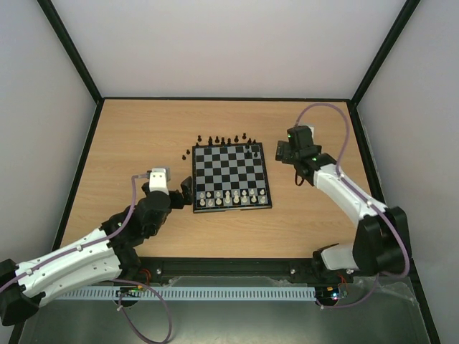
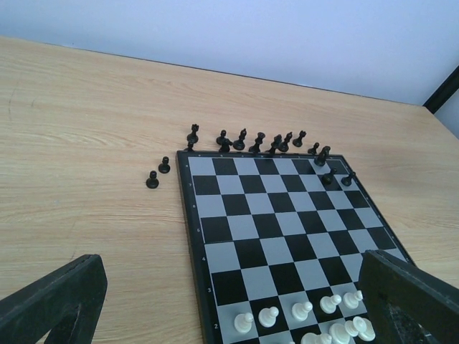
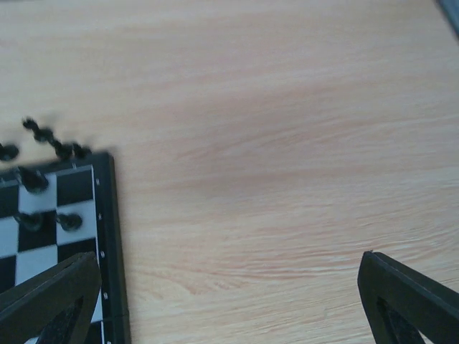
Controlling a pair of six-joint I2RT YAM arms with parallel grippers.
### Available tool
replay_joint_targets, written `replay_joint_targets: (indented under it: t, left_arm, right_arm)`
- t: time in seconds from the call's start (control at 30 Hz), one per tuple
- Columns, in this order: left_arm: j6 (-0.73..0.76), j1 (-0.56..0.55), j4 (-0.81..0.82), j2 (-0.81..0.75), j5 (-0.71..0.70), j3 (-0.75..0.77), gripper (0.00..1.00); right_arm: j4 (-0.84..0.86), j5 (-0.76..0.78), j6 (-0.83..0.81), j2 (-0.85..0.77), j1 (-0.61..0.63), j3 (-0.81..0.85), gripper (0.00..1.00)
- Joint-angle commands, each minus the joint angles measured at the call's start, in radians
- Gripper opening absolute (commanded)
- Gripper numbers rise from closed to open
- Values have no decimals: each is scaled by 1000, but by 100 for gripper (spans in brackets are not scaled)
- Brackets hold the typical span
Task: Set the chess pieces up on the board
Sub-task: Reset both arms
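Observation:
The board (image 1: 231,174) lies mid-table. White chess pieces (image 1: 228,197) fill its two near rows. Black chess pieces (image 1: 222,140) stand in a line on the table just beyond its far edge. Two more black ones (image 1: 188,153) stand off its far left corner, and three (image 1: 252,150) stand on its far right squares. My left gripper (image 1: 186,192) hovers open at the near left corner, and the left wrist view shows white pawns (image 2: 301,309) between its fingers (image 2: 57,301). My right gripper (image 1: 280,152) is open over bare table right of the board's far corner (image 3: 107,215), with nothing in it.
A wooden table (image 1: 143,143) carries everything, ringed by a black frame and pale walls. In the left wrist view the two stray black pieces (image 2: 158,173) stand left of the board. Bare wood (image 3: 287,143) stretches right of the board.

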Motion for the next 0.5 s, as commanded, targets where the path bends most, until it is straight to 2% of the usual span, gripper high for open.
replay_joint_targets:
  t: [0.0, 0.2, 0.47]
  left_arm:
    - [8, 8, 24, -14, -43, -20, 99]
    - [26, 10, 61, -5, -87, -30, 99]
    - [110, 11, 56, 57, -177, 16, 99]
  right_arm:
    - [75, 52, 28, -133, -12, -57, 99]
    - [192, -33, 27, -327, -11, -238, 99]
    - [236, -54, 34, -470, -12, -339, 99]
